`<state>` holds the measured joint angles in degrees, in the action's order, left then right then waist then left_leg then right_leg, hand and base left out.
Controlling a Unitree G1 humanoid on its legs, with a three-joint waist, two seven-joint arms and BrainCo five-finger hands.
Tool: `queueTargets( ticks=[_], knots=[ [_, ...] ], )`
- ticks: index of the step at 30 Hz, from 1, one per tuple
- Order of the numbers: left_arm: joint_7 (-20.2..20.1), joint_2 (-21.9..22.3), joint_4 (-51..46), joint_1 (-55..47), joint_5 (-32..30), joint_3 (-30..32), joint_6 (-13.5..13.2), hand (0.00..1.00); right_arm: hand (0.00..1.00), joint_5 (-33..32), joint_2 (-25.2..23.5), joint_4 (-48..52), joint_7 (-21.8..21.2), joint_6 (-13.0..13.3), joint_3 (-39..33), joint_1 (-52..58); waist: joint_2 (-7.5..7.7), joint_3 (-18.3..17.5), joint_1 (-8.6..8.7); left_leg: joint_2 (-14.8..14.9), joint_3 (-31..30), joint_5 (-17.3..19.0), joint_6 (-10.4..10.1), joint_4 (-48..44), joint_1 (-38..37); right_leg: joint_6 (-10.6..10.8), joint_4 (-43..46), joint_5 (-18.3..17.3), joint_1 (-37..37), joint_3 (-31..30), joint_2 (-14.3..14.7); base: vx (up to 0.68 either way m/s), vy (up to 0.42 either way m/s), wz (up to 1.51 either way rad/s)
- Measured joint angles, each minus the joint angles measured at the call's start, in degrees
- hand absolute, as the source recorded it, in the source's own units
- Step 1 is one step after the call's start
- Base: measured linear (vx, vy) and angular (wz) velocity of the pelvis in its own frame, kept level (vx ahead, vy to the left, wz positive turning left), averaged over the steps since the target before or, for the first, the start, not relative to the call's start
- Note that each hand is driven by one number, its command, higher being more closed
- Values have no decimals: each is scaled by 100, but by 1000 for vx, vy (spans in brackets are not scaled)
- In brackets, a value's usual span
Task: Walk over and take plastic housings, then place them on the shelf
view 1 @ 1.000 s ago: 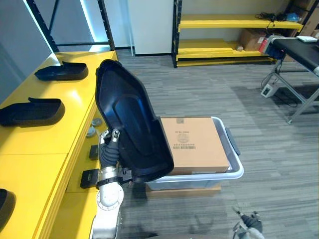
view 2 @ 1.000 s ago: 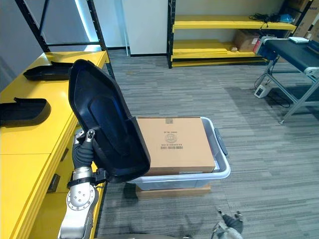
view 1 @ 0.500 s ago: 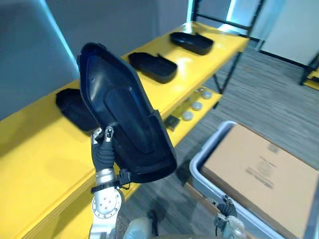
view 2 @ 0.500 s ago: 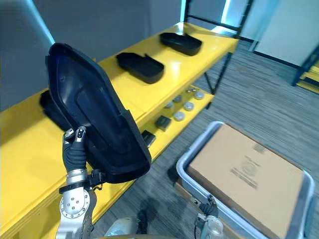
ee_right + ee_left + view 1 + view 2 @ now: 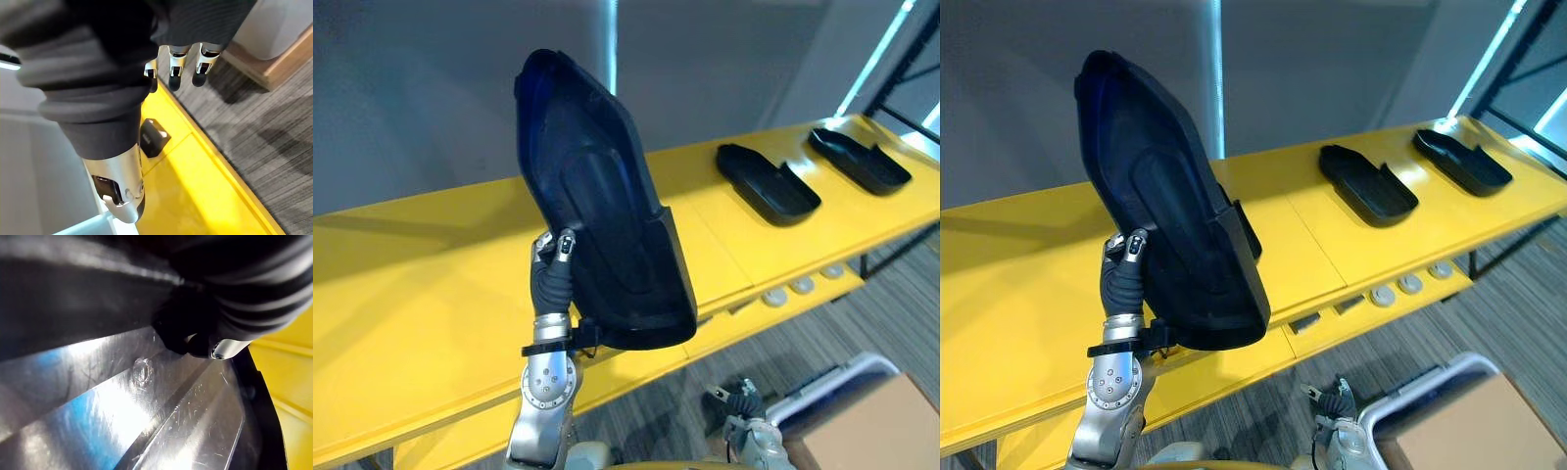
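Observation:
My left hand (image 5: 553, 284) is shut on the lower edge of a large black plastic housing (image 5: 597, 206) and holds it upright over the front of the yellow shelf (image 5: 421, 294). The housing's glossy inner face (image 5: 146, 406) shows in the left wrist view, with my thumb (image 5: 195, 340) pressed on it. Two more black housings (image 5: 769, 183) (image 5: 860, 160) lie further right on the shelf top. My right hand (image 5: 1332, 431) hangs low near the floor, holding nothing, its fingers (image 5: 186, 68) relaxed.
Small round parts (image 5: 803, 286) sit on the lower yellow level below the shelf top. A small black box (image 5: 154, 137) also lies there. A grey bin (image 5: 842, 377) with a cardboard box (image 5: 1459, 436) stands on the floor at lower right. A grey wall backs the shelf.
The camera has swung to face the shelf, so the whole picture shifted and the bin slid to the lower right corner. The housing stays upright in my left hand.

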<state>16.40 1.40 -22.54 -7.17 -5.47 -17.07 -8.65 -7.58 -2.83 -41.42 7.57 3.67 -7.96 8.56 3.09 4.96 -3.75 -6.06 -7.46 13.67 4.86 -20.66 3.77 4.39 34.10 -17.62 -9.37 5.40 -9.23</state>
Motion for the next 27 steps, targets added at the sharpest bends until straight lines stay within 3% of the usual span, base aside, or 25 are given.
queueTargets(
  ticks=[1, 2, 3, 5, 7, 10, 13, 15, 16, 17, 19, 21, 22, 24, 25, 26, 27],
  knots=[
    [0, -1, 103, -25, -3, -50, -6, 100, 0, 26, 0, -2, 0, 0, 8, 32, 76, -48, -17, -72, -124, 66, -117, -93, 32, -132, -358, 243, 15, -99, 5, 56, -231, 74],
    [-2, -3, 116, -44, -14, -53, -7, 100, 0, 35, 25, 1, -1, -1, 8, 12, 135, -64, -17, -132, -186, 121, -208, -198, 75, -131, -537, 401, 50, -79, -53, 58, -214, 89],
    [-4, 16, 196, -62, -21, -99, -6, 100, 0, 40, 10, 0, 5, 2, -1, 5, 68, -90, -25, -68, -274, 233, -377, -372, 161, -26, -788, 268, 290, 130, -31, 85, -307, 72],
    [-8, 12, 238, -91, -27, -110, -6, 100, 0, 40, 5, 0, 13, 7, 0, -22, -33, -149, -40, 133, -343, 211, -429, -286, 151, -118, -1102, 328, 433, 392, 135, 71, -257, 49],
    [-12, 11, 239, -108, -22, -93, -7, 100, 0, 41, -10, -2, 4, 6, 113, -24, -24, -150, -43, 338, -346, 109, -588, -23, 77, -265, -1393, 433, 564, 525, 317, 41, -204, 14],
    [-17, 19, 239, -264, -5, -12, -13, 100, 0, 42, -4, -2, 4, 8, 127, -7, -21, -158, -30, 492, -367, 72, -651, 70, 42, -344, -1653, 538, 773, 645, 465, 28, -139, 11],
    [-23, 20, 239, -345, 8, 89, -13, 100, 0, 43, 0, -13, 21, 12, 124, 103, 36, -153, -35, 490, -540, 32, -704, 25, 155, -354, -1801, 547, 898, 958, 481, -1, -56, 46],
    [-17, 22, 238, -352, 20, 228, -12, 100, 0, 43, 5, -19, 23, 25, 118, 103, 42, -150, -11, 520, -304, -25, -800, -126, 363, -350, -1829, 550, 905, 1169, 404, -40, 8, 64],
    [-10, 50, 233, -369, 20, 436, -12, 100, 0, 43, 14, -19, 28, 36, 105, 135, 67, -117, -5, 728, 374, 13, -758, -203, 505, -351, -1838, 563, 902, 1296, 329, -71, 56, 61],
    [-2, 102, 226, -434, 22, 566, -17, 100, 0, 44, 28, -16, 49, 37, 113, 99, 24, -80, -15, 1162, 1137, 77, -695, -429, 640, -351, -1809, 563, 902, 1370, 315, -59, 75, 48],
    [16, 148, 225, -629, 39, 824, -21, 100, 0, 46, 32, -39, 101, 36, 129, 88, -1, -74, -11, 1770, 1576, 151, -593, -954, 749, -337, -1727, 571, 899, 1365, 198, -23, 198, 10],
    [36, 139, 230, -821, 92, 921, -34, 100, 0, 98, 64, -83, 107, 55, 126, 81, 63, -74, 0, 2207, 1541, 146, -599, -1180, 726, -217, -1711, 632, 885, 1300, -66, -33, 331, 0],
    [38, 130, 244, -890, 149, 878, -48, 100, 0, 152, 154, -341, 108, 96, 94, 36, 87, -92, 64, 2451, 1456, 128, -620, -914, 661, 111, -1792, 649, 868, 1260, -312, -30, 347, 18],
    [31, 146, 264, -949, 195, 786, -68, 100, 0, 165, 262, -530, 115, 85, 43, 24, -34, -157, 189, 2603, 1195, -162, -604, -206, 581, 422, -1807, 732, 820, 1289, -499, 46, 571, 32],
    [34, 155, 376, -926, 253, 695, -78, 100, 0, 167, 363, -700, 118, 43, -67, 1, -175, -200, 303, 2535, 1005, -385, -1577, 255, 409, 752, -1835, 864, 798, 1319, -639, 83, 565, 30],
    [43, 83, 487, -894, 259, 733, -75, 100, 0, 165, 293, -816, 127, 0, -114, -32, -34, -184, 342, 2342, 1017, -401, -1702, 245, 435, 820, -1932, 961, 819, 1286, -809, 56, 509, 21],
    [136, -42, 707, -866, 263, 780, -61, 100, 0, 170, 127, -931, 102, -9, -101, 3, 117, -176, 382, 2053, 1029, -319, -1589, 90, 513, 790, -2267, 1216, 927, 1169, -925, 64, 407, 16]
  ],
)
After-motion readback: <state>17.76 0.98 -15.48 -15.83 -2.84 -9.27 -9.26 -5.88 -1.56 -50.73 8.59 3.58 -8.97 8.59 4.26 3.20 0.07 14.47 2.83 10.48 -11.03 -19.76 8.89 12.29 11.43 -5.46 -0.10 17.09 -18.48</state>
